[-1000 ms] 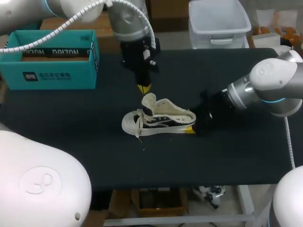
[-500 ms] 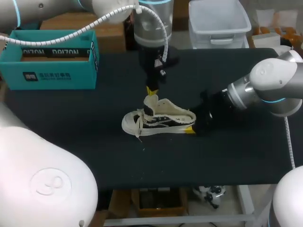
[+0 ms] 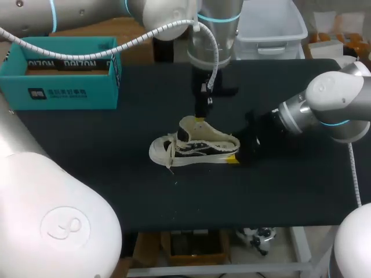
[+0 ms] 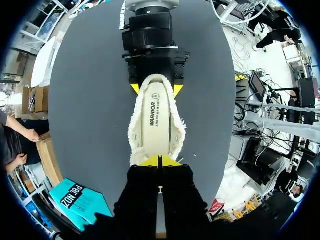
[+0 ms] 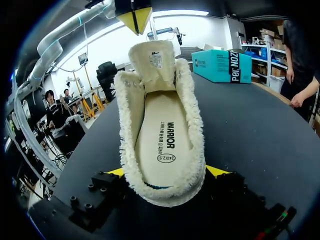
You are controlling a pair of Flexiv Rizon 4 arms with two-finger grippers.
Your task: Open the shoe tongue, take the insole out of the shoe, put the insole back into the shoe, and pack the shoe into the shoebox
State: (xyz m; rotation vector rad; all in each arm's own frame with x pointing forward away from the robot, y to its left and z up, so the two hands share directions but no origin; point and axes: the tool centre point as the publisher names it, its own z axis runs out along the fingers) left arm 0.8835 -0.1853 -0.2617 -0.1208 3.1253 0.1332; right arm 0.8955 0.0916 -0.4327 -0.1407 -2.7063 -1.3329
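So that the shoe [image 3: 197, 147] is kept steady, its heel [image 5: 165, 192] is gripped by the right pincer [image 3: 233, 158]; the left pincer [image 4: 159, 161] is shut, empty, above the tongue [image 5: 156, 59].

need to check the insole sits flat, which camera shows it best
The right wrist view: the insole fills it, seen along its length from heel to under the tongue. The left wrist view shows it from above, smaller. In the head view the shoe lies side-on, its collar hiding it.

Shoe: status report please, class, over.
Right end effector shut on shoe, at heel. Left end effector shut, empty, above tongue. Insole inside shoe. Nothing in the way.
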